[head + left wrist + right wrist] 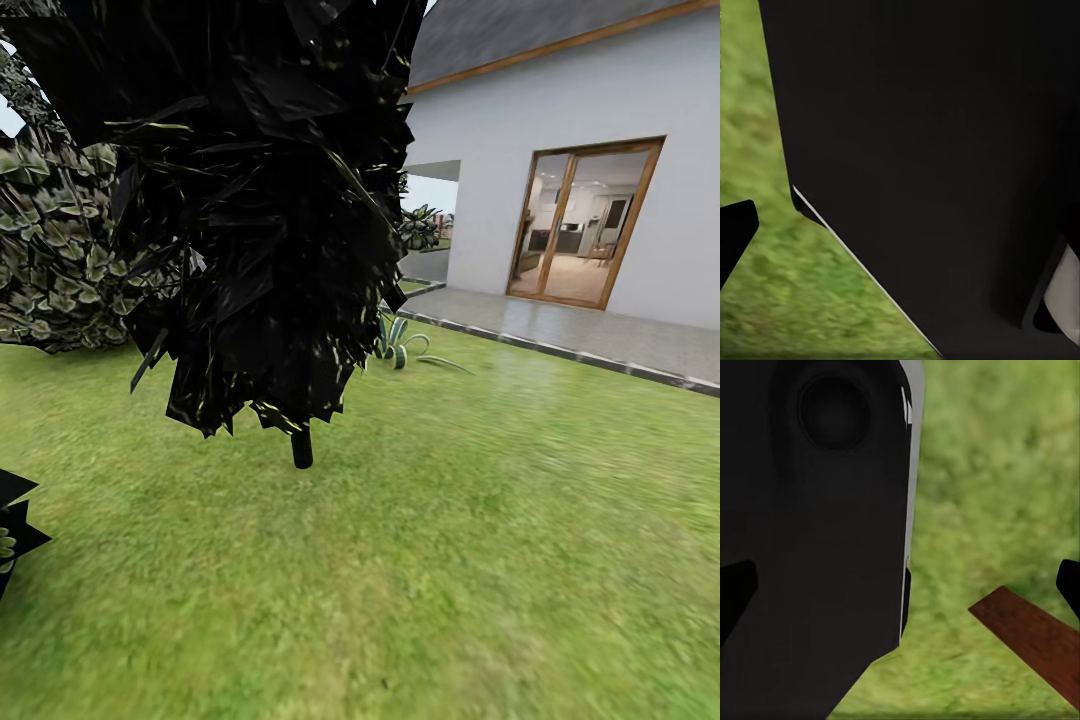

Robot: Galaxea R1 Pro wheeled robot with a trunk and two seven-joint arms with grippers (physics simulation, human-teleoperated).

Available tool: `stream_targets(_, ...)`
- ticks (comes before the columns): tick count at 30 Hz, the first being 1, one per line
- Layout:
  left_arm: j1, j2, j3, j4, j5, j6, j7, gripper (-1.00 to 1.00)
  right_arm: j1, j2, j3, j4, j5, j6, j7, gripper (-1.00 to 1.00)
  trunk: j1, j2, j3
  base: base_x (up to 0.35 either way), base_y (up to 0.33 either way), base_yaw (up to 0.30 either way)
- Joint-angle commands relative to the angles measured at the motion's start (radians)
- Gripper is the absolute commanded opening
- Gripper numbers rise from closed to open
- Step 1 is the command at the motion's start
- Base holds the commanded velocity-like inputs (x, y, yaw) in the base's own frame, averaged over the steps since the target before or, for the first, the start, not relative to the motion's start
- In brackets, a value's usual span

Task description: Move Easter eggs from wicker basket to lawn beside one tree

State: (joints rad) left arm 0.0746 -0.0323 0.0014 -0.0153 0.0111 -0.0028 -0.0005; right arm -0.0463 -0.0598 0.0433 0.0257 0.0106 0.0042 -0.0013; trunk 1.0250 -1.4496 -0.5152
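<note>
lawn [480, 560] | dark tree [260, 200] close ahead — white house [600, 90] behind | both claws' grip state: perhaps hidden, cannot tell

Flat, even daylight, no cast shadows on the short green grass lawn [480, 560]. Near dark spiky-leaved tree [260, 200] renders almost pure black. Grass is smeared and blurry in both wrist views.

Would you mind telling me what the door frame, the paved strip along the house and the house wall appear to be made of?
The door frame looks like varnished wood: warm brown with a slight sheen. The paved strip seems to be polished stone or concrete, grey and glossy with faint reflections and a dark edge. The house wall looks like smooth painted plaster, plain pale grey without joints. As a render, these are only appearances.
</note>
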Motion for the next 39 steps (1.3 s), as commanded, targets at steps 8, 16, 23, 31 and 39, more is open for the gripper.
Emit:
stream_targets(8,0.001,-0.001,0.0,-0.002,0.001,0.0,0.0,1.0,-0.001,0.0,0.004,0.002,0.001,0.0,0.0,1.0,0.0,0.0,-0.001,0.0,0.0,0.0)
stream_targets(16,0.001,-0.001,0.0,-0.002,0.001,0.0,0.0,1.0,-0.001,0.0,0.004,0.002,0.001,0.0,0.0,1.0,0.0,0.0,-0.001,0.0,0.0,0.0)
stream_targets(23,0.001,0.0,0.0,-0.002,0.001,0.0,-0.001,1.0,-0.001,0.0,0.004,0.002,0.001,0.0,0.0,1.0,0.0,0.0,-0.001,0.0,0.0,0.0)
stream_targets(31,0.001,0.0,0.0,-0.002,0.001,0.0,0.0,1.0,-0.001,0.0,0.004,0.002,0.001,0.0,0.0,1.0,0.0,0.0,-0.001,0.0,0.0,0.0)
stream_targets(39,0.001,0.0,0.0,-0.002,0.001,0.0,0.0,1.0,-0.001,0.0,0.004,0.002,0.001,0.0,0.0,1.0,0.0,0.0,-0.001,0.0,0.0,0.0)
